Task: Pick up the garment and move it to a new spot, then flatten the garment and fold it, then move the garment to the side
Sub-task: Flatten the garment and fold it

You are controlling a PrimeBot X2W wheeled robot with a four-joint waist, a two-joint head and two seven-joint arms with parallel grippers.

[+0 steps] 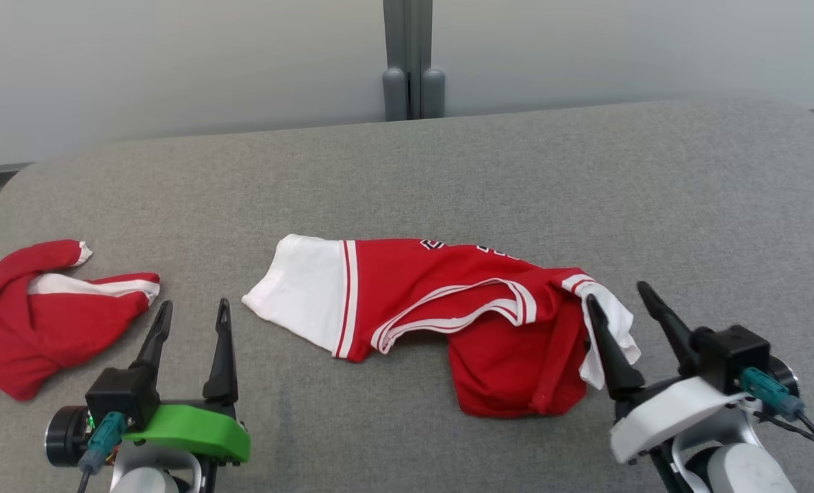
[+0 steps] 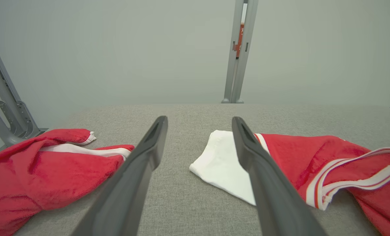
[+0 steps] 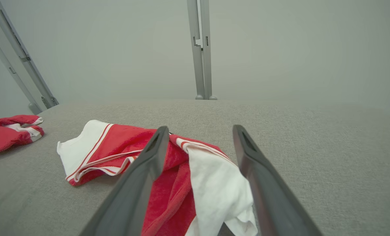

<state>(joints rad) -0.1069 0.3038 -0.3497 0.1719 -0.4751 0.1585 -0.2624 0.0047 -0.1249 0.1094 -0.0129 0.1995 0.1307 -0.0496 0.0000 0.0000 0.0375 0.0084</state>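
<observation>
Grey fabric counter (image 1: 448, 171) gives you bare room from 12 to 3 o'clock, to its rounded far edge. Your garment (image 1: 434, 287), red with white ends, lies crumpled at centre; a red cloth (image 1: 44, 315) sits at 9 o'clock. Your left gripper (image 1: 194, 305), 7 o'clock, gapes empty; the right gripper (image 1: 615, 289), 4 o'clock, is open over the garment's white end. Dark lettering (image 1: 434, 244) on its far edge is unreadable.

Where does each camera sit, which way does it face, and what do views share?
Head view: on the head, looking down at the table and crumpled jersey; left gripper and right gripper, open, at bottom.
Left wrist view: along its own fingers toward the jersey's white end.
Right wrist view: along its own fingers over the jersey's other end.
Shared: jersey and second red garment.
</observation>
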